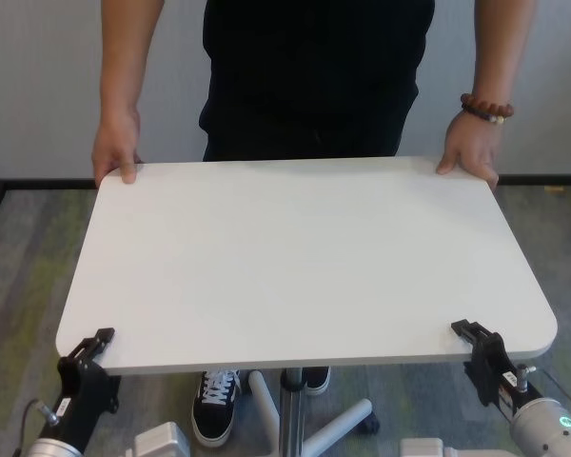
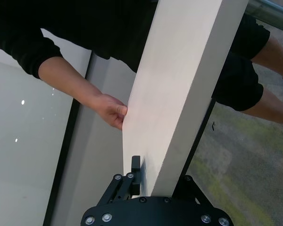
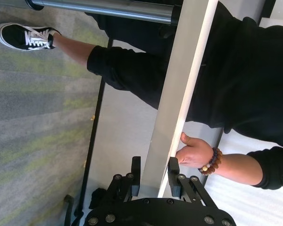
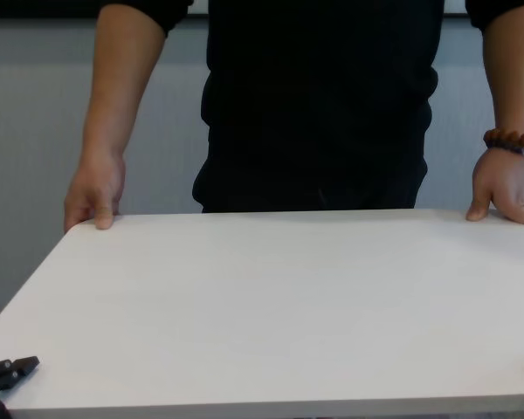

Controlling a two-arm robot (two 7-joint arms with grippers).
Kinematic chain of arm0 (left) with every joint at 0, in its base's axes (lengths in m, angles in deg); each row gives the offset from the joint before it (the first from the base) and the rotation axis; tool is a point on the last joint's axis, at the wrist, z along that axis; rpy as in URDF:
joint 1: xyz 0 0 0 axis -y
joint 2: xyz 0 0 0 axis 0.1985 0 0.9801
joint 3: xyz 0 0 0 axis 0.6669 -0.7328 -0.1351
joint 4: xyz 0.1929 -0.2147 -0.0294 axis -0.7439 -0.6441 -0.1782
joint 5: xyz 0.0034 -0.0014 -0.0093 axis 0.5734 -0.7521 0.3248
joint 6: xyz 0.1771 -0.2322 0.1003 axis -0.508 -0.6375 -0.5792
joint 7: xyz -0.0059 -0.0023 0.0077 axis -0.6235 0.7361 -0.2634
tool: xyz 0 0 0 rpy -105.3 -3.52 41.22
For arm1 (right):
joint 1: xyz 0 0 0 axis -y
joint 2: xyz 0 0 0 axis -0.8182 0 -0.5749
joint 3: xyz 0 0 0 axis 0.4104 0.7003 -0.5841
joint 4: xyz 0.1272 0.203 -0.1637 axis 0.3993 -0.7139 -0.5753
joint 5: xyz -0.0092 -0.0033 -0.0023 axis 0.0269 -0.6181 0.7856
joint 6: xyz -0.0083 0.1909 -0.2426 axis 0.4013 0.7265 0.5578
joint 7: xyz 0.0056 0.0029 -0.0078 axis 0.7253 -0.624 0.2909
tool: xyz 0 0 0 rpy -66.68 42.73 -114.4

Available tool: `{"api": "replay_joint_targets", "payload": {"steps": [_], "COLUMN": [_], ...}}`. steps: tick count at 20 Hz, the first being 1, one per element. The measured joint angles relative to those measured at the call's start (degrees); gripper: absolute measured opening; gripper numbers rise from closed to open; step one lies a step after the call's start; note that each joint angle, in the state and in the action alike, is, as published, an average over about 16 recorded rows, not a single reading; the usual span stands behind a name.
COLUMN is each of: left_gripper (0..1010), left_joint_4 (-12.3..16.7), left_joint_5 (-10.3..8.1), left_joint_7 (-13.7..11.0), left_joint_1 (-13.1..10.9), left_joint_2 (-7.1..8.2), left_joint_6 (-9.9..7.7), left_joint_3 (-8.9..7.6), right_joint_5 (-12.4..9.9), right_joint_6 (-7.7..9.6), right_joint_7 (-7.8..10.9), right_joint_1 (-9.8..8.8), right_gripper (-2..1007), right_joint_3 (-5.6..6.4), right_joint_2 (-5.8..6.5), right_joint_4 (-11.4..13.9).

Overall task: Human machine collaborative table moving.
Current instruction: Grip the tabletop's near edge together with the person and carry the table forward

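Left pincer (image 1: 93, 345): nearest the camera, at the table's near left corner; fingers above and below the board, pinching its thin edge.
Table (image 1: 305, 257): white top between robot and person, level on its grey pole (image 1: 289, 409); all four corners held.
Right pincer (image 1: 476, 335): at the near right corner, pressed onto the table edge from both faces.
Human, left-side hand (image 1: 114, 152): gripping the far left corner, thumb on top.
Human, right-side hand (image 1: 471, 150): on the far right corner, bead bracelet (image 1: 485, 108) on that wrist.
Progress: grasping looks done on both sides; the carrying itself appears still to come, judged from the level top and planted shoe (image 1: 214, 405).
Hidden: person's head cut off; pole's foot only partly seen; whether the base is off the carpet (image 1: 29, 257) cannot be told; destination not in view.
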Motion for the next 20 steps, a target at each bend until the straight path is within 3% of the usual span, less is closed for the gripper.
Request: {"api": "replay_joint_targets", "payload": {"steps": [20], "left_gripper": [275], "left_joint_4": [0.00], "left_joint_5": [-0.01], "left_joint_7": [-0.01], "left_joint_1": [0.01], "left_joint_2": [0.00], "left_joint_6": [0.00], "left_joint_3": [-0.02], "right_joint_5": [-0.01], "right_joint_6": [-0.02], "right_joint_7": [0.04], "right_joint_1": [0.00], "right_gripper": [333], "right_joint_3": [0.00], "right_joint_2": [0.00], "right_joint_4": [-0.02]}}
